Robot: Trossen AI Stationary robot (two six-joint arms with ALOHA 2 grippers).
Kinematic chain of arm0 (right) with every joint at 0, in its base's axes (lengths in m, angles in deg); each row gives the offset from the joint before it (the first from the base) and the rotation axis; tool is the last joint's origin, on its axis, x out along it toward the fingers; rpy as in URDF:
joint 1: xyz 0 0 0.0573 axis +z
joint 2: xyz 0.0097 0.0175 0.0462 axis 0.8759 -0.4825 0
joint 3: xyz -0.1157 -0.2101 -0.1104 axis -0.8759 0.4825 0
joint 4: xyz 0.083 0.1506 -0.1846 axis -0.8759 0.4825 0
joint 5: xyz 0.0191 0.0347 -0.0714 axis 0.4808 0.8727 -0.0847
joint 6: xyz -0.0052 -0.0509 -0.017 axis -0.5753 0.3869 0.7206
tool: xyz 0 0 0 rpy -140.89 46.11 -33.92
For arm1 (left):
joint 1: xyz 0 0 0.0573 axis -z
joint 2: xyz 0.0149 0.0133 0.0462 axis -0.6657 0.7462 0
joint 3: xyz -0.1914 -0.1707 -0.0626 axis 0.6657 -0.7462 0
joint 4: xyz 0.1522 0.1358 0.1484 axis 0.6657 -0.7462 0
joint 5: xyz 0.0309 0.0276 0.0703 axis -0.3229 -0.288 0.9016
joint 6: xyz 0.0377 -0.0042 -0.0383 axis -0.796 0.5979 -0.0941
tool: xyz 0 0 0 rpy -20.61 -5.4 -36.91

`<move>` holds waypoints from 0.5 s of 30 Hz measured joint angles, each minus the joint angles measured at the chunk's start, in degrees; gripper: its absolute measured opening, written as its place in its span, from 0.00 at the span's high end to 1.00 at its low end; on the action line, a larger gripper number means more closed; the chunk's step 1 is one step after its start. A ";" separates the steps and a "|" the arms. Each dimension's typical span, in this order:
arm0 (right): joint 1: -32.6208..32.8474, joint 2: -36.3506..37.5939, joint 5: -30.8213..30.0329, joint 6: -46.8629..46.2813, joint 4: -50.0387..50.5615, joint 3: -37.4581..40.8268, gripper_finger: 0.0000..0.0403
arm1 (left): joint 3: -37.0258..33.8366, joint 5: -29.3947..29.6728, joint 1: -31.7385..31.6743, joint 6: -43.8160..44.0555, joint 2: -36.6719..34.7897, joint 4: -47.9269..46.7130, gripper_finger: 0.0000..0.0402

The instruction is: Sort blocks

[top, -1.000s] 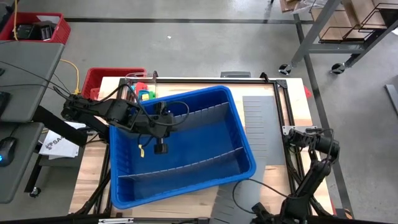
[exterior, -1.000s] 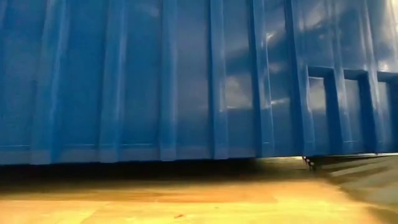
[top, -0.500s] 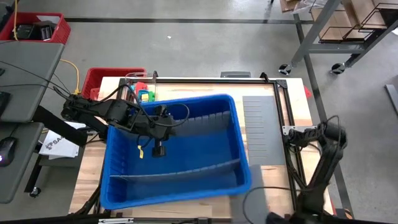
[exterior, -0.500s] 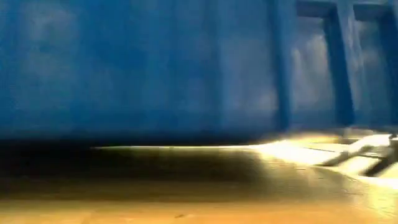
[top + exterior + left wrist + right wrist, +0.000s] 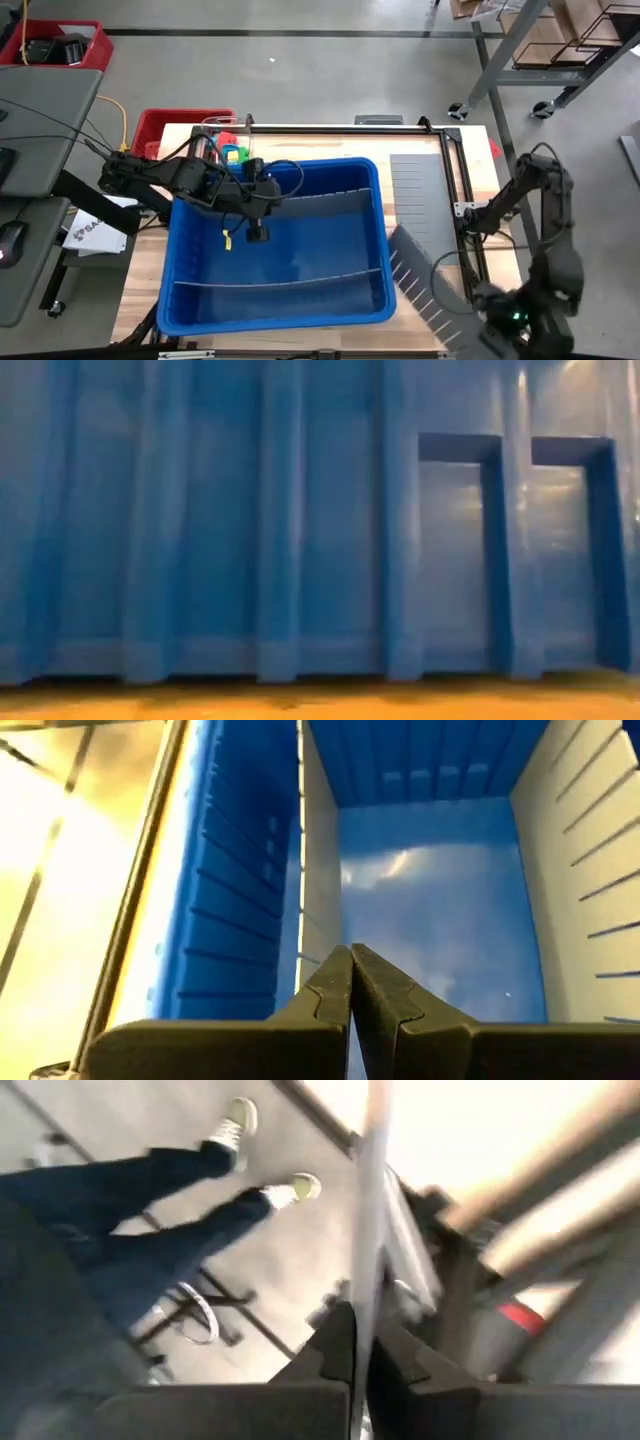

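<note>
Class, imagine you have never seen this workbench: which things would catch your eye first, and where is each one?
The big blue bin fills the table's left and middle, with the left gripper shut and hanging above it near a grey divider panel. At the table's right front corner, the right gripper is shut on a slotted grey panel. A few bright blocks lie behind the bin's far left corner.

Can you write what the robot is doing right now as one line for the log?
left gripper: shut, empty, above blue bin | right gripper: shut on grey divider panel beside bin | blocks: behind bin, unsorted
</note>
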 joint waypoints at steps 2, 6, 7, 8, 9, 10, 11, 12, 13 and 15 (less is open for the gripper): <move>-1.31 1.74 -0.96 0.17 12.53 -4.22 1.00 | 1.60 0.83 -1.10 -0.65 0.07 0.72 0.97; -3.10 2.26 -3.29 0.68 29.71 -13.02 1.00 | 4.49 1.98 -1.70 -1.65 -0.15 4.79 0.91; -3.86 3.77 -6.37 2.53 27.88 -13.58 1.00 | 5.53 2.36 -2.24 -2.35 -0.13 6.04 0.89; -4.81 5.14 -9.87 2.80 27.09 -13.54 1.00 | 6.31 2.57 -2.55 -3.32 -0.16 7.48 0.87; -5.69 6.08 -13.06 1.15 28.02 -13.47 1.00 | 7.12 2.71 -2.69 -4.19 -0.26 9.10 0.85; -6.65 6.38 -15.11 0.65 29.12 -13.44 1.00 | 8.02 2.84 -2.71 -4.71 -0.34 10.42 0.84; -7.68 6.81 -17.15 1.86 28.94 -13.42 1.00 | 9.06 2.99 -2.77 -5.11 -0.33 11.40 0.82; -8.72 7.17 -20.03 2.52 27.94 -13.42 1.00 | 10.09 3.20 -3.01 -5.89 -0.27 12.49 0.80; -9.80 7.24 -22.27 3.44 27.74 -13.60 1.00 | 10.90 3.56 -3.43 -6.92 -0.24 14.13 0.78; -11.95 7.43 -26.10 5.97 28.00 -14.86 1.00 | 12.58 3.98 -4.16 -9.32 -0.24 17.43 0.73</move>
